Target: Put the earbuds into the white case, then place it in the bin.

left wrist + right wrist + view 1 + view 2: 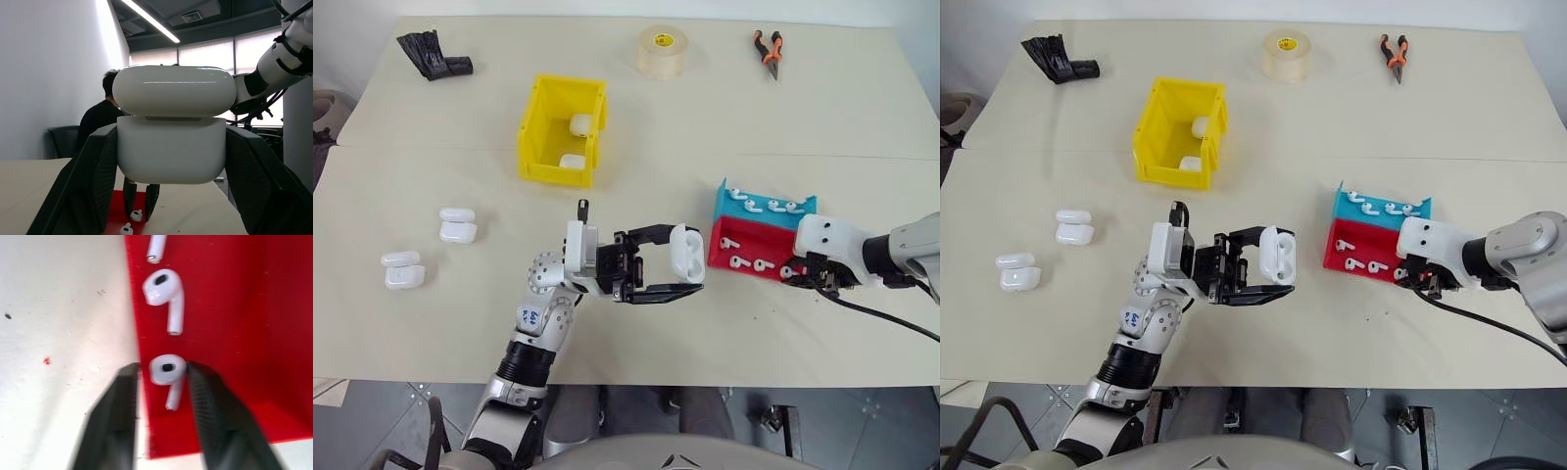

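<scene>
left gripper [677,262] clamps white case [685,253], lid ajar | right gripper [161,382] half-closed around earbud [167,374] on red tray [234,333] — no firm pinch yet | risk — bud squirts out, off-centre.

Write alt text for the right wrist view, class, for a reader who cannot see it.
The right gripper closes around a white earbud lying near the edge of the red tray: one finger touches it, the other stands apart. Another earbud lies beyond it, and the pale table lies beside the tray.
</scene>
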`<state>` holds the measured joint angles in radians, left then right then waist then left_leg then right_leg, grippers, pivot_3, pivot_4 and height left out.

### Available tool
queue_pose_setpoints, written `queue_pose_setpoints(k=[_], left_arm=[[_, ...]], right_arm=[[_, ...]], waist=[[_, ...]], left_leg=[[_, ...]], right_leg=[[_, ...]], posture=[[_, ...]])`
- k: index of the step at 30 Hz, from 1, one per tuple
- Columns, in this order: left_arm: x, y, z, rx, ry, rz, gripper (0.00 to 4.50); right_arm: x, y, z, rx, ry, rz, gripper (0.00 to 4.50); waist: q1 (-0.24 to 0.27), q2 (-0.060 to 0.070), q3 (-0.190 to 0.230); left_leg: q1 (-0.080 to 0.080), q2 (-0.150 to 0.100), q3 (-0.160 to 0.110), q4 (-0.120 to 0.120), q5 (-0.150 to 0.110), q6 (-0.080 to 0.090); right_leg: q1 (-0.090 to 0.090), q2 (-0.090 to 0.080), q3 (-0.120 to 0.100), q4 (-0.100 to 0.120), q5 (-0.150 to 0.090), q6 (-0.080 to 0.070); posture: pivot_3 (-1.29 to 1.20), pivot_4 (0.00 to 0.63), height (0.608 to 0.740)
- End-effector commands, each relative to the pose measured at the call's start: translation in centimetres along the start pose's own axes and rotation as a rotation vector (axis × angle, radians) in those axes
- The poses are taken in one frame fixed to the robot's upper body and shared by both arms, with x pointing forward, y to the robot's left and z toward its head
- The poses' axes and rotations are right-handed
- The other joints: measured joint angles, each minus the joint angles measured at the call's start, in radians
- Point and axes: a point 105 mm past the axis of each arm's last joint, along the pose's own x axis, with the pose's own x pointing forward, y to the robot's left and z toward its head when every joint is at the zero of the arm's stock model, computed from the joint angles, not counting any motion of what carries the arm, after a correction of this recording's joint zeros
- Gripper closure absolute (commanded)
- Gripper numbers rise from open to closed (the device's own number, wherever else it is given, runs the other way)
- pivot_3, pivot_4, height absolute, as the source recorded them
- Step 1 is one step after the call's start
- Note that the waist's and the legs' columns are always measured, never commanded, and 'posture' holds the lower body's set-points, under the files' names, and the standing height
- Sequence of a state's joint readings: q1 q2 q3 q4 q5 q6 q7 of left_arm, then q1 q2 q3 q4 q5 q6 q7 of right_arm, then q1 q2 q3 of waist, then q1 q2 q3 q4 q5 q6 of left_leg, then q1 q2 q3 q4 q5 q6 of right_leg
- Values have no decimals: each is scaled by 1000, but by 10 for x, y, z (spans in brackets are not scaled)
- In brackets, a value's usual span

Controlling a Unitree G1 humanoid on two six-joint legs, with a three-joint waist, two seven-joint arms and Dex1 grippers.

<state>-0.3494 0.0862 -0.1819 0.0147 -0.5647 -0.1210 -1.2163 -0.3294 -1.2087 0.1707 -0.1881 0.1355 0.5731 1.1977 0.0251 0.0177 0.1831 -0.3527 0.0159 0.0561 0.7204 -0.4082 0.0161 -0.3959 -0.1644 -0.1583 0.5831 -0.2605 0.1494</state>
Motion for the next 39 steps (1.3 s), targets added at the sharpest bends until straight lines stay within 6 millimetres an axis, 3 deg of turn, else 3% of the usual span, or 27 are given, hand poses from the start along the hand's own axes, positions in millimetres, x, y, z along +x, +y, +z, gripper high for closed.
queue_pose_setpoints(k=[1, 10, 14, 20, 27, 32, 39], left_arm=[[5, 0, 6, 19, -22, -21, 1686], [5, 1, 6, 20, -19, -18, 1686], [4, 1, 7, 22, -19, -18, 1686], [3, 0, 8, 21, -23, -29, 1686], [-1, 1, 12, -23, -31, -39, 1686], [1, 1, 11, -49, -29, -62, 1686], [-1, 5, 15, -70, -24, -71, 1686]], right_arm=[[-2, -3, -1, -11, 1, -29, 3034], [1, -2, 0, -13, -6, -20, 3034], [1, -2, 0, -15, -8, -17, 3896], [-8, -2, 9, 25, -64, -36, 3896], [-41, 7, 46, 2, -470, -51, 3896], [-63, 21, 83, 31, -956, -91, 3896], [-72, 46, 125, 111, -1338, -72, 3896]], waist=[[0, 0, 0], [-1, 0, 0], [-1, 0, 0], [1, 0, 0], [3, 0, 0], [1, 0, 0], [0, 0, 0]], left_leg=[[0, 0, 0, 0, 0, 0], [0, 0, 0, 0, 0, 0], [0, 0, 0, 0, 0, 0], [0, 0, 0, 0, 0, 0], [0, 0, -1, 1, 0, 0], [0, 0, -1, 0, 0, 0], [1, 0, -1, 0, 0, 0]], right_leg=[[0, 0, 0, 0, 0, 0], [0, 0, 0, 0, 0, 0], [0, 0, 0, 0, 0, 0], [0, 0, 0, 0, 0, 0], [0, 0, 0, 0, 0, 0], [1, 0, 0, 0, 0, 0], [1, 0, 0, 1, 0, 0]], posture=[[0, 150, 740], [0, 150, 740], [0, 150, 740], [0, 150, 740], [0, 150, 740], [0, 150, 740], [0, 150, 740]])
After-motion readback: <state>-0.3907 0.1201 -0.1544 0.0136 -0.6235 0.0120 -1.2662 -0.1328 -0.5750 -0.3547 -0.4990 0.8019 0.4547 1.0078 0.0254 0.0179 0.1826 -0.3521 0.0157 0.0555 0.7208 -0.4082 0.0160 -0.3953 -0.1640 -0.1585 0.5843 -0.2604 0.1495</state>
